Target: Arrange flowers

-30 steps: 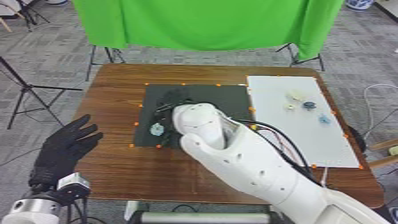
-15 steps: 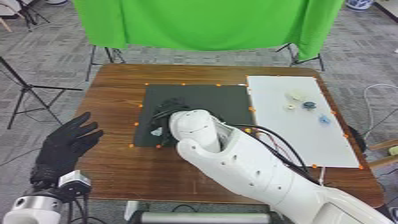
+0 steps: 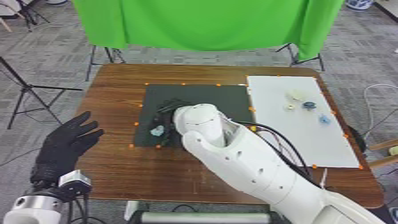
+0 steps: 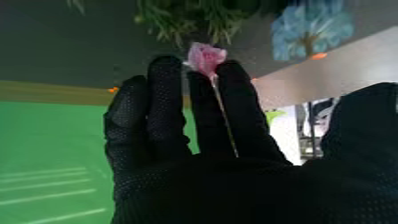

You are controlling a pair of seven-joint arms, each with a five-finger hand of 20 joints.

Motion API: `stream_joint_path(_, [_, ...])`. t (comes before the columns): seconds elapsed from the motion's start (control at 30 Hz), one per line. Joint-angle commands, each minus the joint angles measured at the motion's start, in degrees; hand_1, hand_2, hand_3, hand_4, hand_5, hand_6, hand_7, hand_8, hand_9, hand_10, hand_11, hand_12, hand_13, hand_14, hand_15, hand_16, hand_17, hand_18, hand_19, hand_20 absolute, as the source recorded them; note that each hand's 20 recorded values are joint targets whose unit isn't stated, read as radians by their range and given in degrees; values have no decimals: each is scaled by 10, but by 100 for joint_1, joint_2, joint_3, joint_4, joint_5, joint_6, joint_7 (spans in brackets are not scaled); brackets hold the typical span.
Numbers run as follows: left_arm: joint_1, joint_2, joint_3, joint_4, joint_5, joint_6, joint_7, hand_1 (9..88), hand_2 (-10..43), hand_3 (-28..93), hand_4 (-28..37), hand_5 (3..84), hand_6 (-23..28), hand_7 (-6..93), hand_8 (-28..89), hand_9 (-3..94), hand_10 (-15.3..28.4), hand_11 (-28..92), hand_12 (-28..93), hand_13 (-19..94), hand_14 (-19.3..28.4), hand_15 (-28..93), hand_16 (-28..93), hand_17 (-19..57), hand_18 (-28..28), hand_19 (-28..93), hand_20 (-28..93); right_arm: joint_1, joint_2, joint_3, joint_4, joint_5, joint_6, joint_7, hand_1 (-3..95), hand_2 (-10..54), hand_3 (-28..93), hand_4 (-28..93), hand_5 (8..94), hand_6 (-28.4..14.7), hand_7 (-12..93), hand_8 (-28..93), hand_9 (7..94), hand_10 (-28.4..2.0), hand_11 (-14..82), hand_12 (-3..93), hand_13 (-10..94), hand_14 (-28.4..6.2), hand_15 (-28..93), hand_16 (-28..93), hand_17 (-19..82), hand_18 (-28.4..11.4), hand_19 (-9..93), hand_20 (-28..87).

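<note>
Now, right hand [image 3: 169, 111]: at 10 o'clock from the table's centre (12 at the far edge), over the black mat [image 3: 222, 97].
Right fingers: straight, side by side, thumb standing well apart in the right wrist view; whether they grip the stem, I cannot tell.
Pink flower [image 4: 205, 57]: at the right hand's fingertips, its stem [image 4: 224, 112] lying along the fingers down to the palm.
Greenery [image 4: 191, 17]: near the pink bloom.
Blue flower [image 3: 157, 131]: at 9 o'clock, inside the mat's near left corner.
Right arm [image 3: 240, 165]: coming in from 5 o'clock, crossing the near table edge and the mat's near right corner.
Board [image 3: 289, 145]: white, at 3 o'clock, beside the mat's right edge, bearing more flowers [image 3: 309, 105] toward 2.
Left hand [image 3: 67, 145]: at 8 o'clock by the table's left edge, fingers loosely spread, holding nothing.
Room: wood of the table [image 3: 133, 175] between the mat's near edge and 6 o'clock; a gap between left hand and mat.
</note>
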Motion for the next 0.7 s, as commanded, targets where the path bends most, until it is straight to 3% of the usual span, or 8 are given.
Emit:
stream_joint_path(0.03, [85, -16, -52, -14, -14, 20, -63, 241, 54, 832, -199, 373, 103, 148, -103, 338, 196, 248, 84, 253, 264, 470, -97, -92, 241, 599, -76, -24, -68, 19, -131, -106, -214, 57, -26, 162, 833, -282, 427, -76, 99, -121, 353, -111, 109, 121, 236, -284, 932, 35, 70, -217, 832, 510])
stream_joint_path(0.17, [98, -31, -43, -30, 2, 22, -116, 241, 54, 833, -199, 373, 103, 148, -103, 339, 195, 248, 85, 253, 264, 470, -97, -92, 240, 598, -76, -42, -47, 56, -235, -183, -171, 15, -26, 152, 828, -282, 446, -83, 95, -120, 366, -123, 111, 120, 245, -284, 932, 44, 70, -222, 832, 524])
stream_joint_path(0.7, [266, -44, -104, -131, -9, 104, -48, 242, 54, 833, -196, 373, 103, 148, -103, 340, 196, 253, 86, 254, 265, 474, -96, -92, 240, 598, -75, -34, 124, -54, -635, -12, 28, 157, -26, 127, 866, -273, 517, -99, 93, -118, 429, -159, 135, 119, 304, -278, 932, 96, 96, -230, 840, 584])
